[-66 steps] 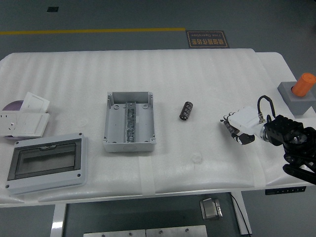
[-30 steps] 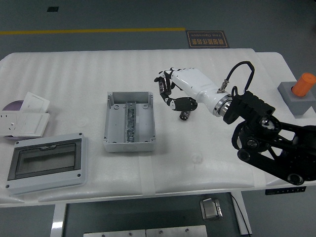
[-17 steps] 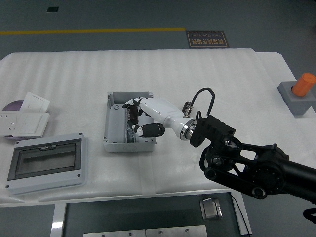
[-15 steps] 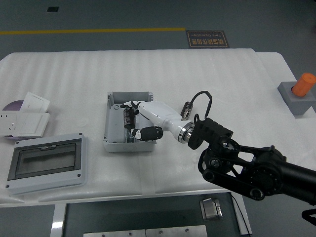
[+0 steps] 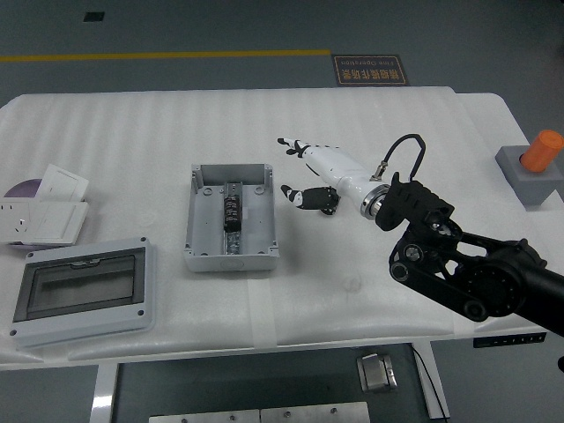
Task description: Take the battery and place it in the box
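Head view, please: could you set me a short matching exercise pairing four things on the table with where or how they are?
Things:
1. battery
2. right hand
3. orange cylinder
4. clear-lidded enclosure

States:
A. in a grey block at the table's right edge
B. open, holding nothing, right of the box
C. lying inside the box
D. at the near-left corner

Pairs: 1-C, 2-B, 3-A, 4-D
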Robot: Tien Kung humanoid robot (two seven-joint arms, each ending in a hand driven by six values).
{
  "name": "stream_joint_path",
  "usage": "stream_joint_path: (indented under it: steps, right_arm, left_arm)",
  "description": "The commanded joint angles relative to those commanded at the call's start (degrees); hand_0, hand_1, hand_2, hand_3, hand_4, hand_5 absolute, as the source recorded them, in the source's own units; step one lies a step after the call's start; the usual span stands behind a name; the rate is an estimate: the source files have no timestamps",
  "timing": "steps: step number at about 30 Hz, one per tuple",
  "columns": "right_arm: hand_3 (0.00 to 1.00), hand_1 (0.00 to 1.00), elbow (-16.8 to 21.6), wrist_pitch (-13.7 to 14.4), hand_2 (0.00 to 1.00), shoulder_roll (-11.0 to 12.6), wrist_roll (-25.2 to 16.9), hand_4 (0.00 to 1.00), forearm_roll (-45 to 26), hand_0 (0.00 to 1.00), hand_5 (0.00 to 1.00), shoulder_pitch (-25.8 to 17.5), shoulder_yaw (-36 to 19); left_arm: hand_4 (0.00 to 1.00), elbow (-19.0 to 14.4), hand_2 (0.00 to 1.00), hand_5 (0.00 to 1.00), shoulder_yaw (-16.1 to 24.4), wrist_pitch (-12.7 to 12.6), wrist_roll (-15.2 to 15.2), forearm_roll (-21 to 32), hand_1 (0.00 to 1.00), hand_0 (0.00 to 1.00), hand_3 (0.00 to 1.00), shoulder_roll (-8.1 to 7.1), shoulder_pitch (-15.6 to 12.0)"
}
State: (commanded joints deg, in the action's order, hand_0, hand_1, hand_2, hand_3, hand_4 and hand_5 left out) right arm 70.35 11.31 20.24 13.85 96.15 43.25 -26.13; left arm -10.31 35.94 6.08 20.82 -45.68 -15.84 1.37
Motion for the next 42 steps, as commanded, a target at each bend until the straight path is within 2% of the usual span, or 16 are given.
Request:
stream_joint_path:
  steps: [8, 18, 19, 20, 24, 25, 36, 37, 42]
  right_arm:
    - [0.986, 0.829, -8.3, -2.1, 0.910, 0.4, 0.7, 0.590, -4.5, 0.826, 0.324, 2.0, 5.5]
    - [0.989, 0.830, -13.0, -4.0, 0.909, -0.9, 0.5, 0.599, -7.5, 0.827, 0.333, 3.9, 9.2]
    - [0.992, 0.830, -13.3, -4.1, 0.908, -1.0, 0.5, 0.651, -7.7, 0.834, 0.392, 4.1, 9.5]
    - [0.992, 0.830, -13.8, -4.1, 0.908, -1.3, 0.6, 0.651, -8.0, 0.834, 0.392, 4.2, 10.1]
    - [0.992, 0.830, -14.9, -3.3, 0.908, -2.0, 0.9, 0.651, -8.7, 0.834, 0.392, 4.5, 11.3]
    - [0.993, 0.832, -15.1, -2.9, 0.906, -2.2, 0.9, 0.771, -8.9, 0.840, 0.514, 4.5, 11.4]
    - [0.976, 0.821, -16.2, -0.1, 0.868, -3.5, 0.8, 0.790, -10.6, 0.834, 0.522, 4.4, 11.2]
    - [0.846, 0.742, -16.2, 0.0, 0.729, -3.5, 0.8, 0.748, -10.7, 0.799, 0.469, 4.4, 11.2]
    - [0.846, 0.742, -16.5, 0.0, 0.729, -3.6, 0.7, 0.748, -10.8, 0.799, 0.469, 4.2, 11.9]
  left_arm:
    - [0.575, 0.0, 0.513, 0.431, -0.6, 0.0, -0.2, 0.6, 0.678, 0.663, 0.572, 0.05, 0.2]
    - [0.566, 0.0, 0.511, 0.429, -1.0, 0.0, -0.3, 0.7, 0.678, 0.663, 0.570, -0.13, 0.5]
    - [0.552, 0.0, 0.510, 0.418, -1.1, 0.0, -0.4, 0.7, 0.678, 0.664, 0.571, -0.13, 0.5]
    - [0.552, 0.0, 0.510, 0.418, -1.3, 0.0, -0.4, 0.9, 0.678, 0.664, 0.571, -0.13, 0.6]
    - [0.552, 0.0, 0.510, 0.418, -1.6, -0.1, -0.6, 1.2, 0.678, 0.664, 0.571, -0.06, 0.7]
    - [0.543, 0.0, 0.506, 0.410, -1.6, -0.1, -0.7, 1.2, 0.678, 0.664, 0.569, -0.05, 0.7]
    - [0.539, 0.0, 0.505, 0.408, -1.7, -0.4, -1.2, 1.1, 0.678, 0.663, 0.568, -0.06, 0.6]
    - [0.523, 0.0, 0.505, 0.400, -1.8, -0.4, -1.3, 1.2, 0.678, 0.663, 0.569, -0.04, 0.6]
    - [0.523, 0.0, 0.505, 0.400, -2.1, -0.5, -1.5, 1.5, 0.678, 0.663, 0.569, 0.02, 0.7]
